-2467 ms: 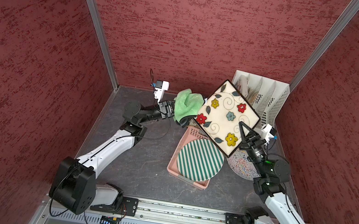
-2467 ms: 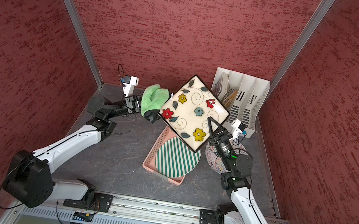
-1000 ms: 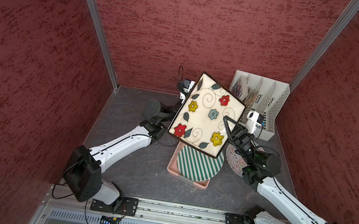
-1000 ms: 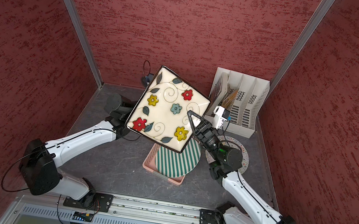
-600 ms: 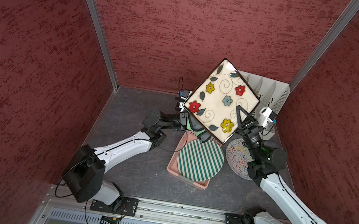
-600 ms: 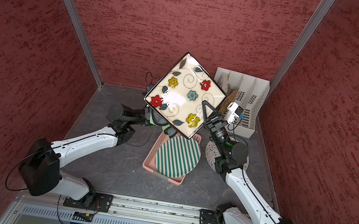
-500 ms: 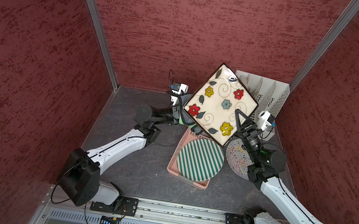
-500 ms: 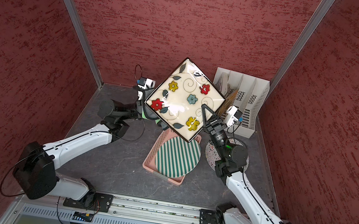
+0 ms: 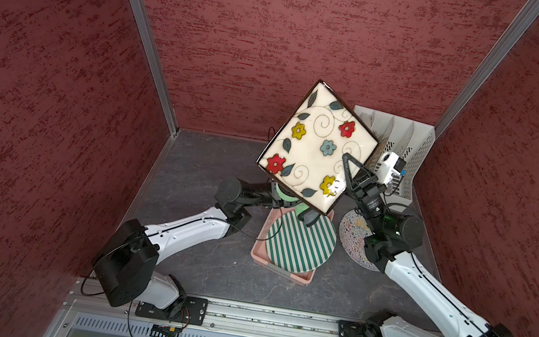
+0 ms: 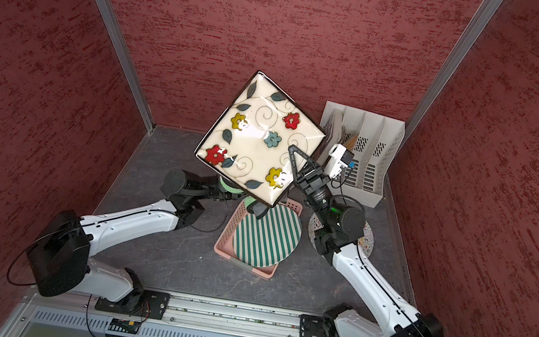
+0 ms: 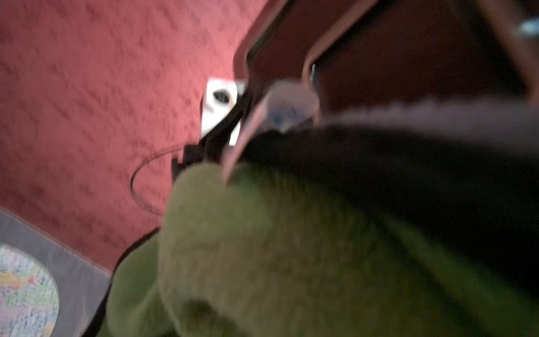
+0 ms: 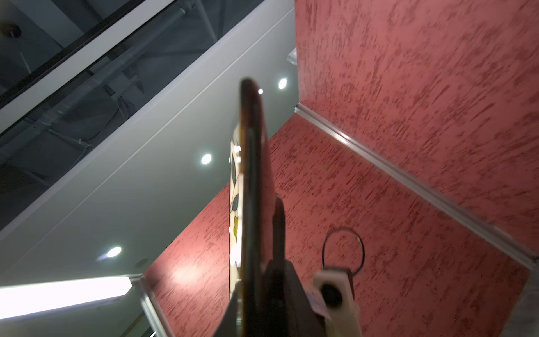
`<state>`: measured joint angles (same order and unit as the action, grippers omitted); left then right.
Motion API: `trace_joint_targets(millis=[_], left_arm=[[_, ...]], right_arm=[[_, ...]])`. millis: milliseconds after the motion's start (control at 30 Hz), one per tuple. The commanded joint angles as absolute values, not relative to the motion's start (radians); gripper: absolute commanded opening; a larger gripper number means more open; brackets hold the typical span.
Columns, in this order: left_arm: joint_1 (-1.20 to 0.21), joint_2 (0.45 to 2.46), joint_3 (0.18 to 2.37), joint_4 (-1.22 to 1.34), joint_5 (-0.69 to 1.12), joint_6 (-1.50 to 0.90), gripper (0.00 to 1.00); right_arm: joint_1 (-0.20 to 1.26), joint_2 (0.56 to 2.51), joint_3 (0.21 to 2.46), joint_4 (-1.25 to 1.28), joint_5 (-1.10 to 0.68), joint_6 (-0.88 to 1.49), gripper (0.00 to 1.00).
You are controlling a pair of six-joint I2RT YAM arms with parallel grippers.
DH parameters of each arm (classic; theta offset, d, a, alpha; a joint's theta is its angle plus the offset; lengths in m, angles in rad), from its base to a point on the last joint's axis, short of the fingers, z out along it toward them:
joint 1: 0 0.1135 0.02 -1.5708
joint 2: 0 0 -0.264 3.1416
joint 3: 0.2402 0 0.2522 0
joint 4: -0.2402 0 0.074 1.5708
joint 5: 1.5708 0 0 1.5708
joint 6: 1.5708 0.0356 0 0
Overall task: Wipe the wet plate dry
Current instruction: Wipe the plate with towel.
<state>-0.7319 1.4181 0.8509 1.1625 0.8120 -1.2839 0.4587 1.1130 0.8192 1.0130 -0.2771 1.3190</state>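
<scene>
While the right pincer (image 9: 346,163) grips its edge, the plate (image 9: 315,140) hangs tilted.

In both top views, near the centre, the square plate (image 9: 318,147) hides nearly all of the left gripper (image 9: 309,216), all but a fringe of the green cloth (image 9: 287,198) under its lower edge, and the file rack's (image 9: 408,150) left end. The right arm (image 9: 423,290) covers part of the speckled plate (image 9: 351,229). The left wrist view is blurred throughout; the right wrist view shows the square plate edge-on, its face barely visible.
</scene>
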Motion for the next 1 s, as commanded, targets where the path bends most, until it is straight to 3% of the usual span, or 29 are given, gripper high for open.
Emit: trace_joint_targets(millis=[0, 100, 200, 233, 300, 467, 600, 667, 767, 900, 967], left_arm=[[-0.755, 1.342, 0.762, 1.242, 0.867, -1.225, 0.0], [-0.763, 1.171, 0.72, 0.847, 0.735, -0.95, 0.0], [-0.892, 1.016, 0.807, 0.237, 0.247, -0.53, 0.0], [-0.941, 1.009, 0.84, 0.137, 0.074, -0.429, 0.0], [-0.983, 1.049, 0.906, 0.057, -0.142, -0.303, 0.0], [-0.99, 1.286, 1.084, -0.053, -0.398, -0.164, 0.0], [-0.929, 1.415, 1.164, -0.137, -0.583, -0.198, 0.0], [-0.858, 1.426, 1.183, -0.177, -0.57, -0.265, 0.0], [-0.746, 1.429, 1.222, -0.196, -0.405, -0.301, 0.0], [-0.724, 1.503, 1.357, -0.287, 0.179, -0.081, 0.0], [-0.778, 1.542, 1.383, -0.345, 0.284, -0.016, 0.0]], right_arm=[[0.372, 1.074, 0.862, 0.869, -0.117, 1.257, 0.0], [0.368, 0.988, 0.86, 0.705, -0.106, 1.121, 0.0], [0.389, 0.926, 0.841, 0.613, -0.105, 1.005, 0.0], [0.399, 0.909, 0.837, 0.587, -0.103, 0.977, 0.0], [0.427, 0.9, 0.83, 0.558, -0.1, 0.946, 0.0], [0.486, 0.928, 0.816, 0.601, -0.111, 0.928, 0.0], [0.493, 0.905, 0.787, 0.607, -0.129, 0.921, 0.0], [0.505, 0.886, 0.756, 0.603, -0.15, 0.901, 0.0], [0.575, 0.879, 0.679, 0.625, -0.2, 0.853, 0.0], [0.691, 0.923, 0.572, 0.778, -0.208, 0.86, 0.0], [0.695, 0.934, 0.565, 0.815, -0.187, 0.899, 0.0]])
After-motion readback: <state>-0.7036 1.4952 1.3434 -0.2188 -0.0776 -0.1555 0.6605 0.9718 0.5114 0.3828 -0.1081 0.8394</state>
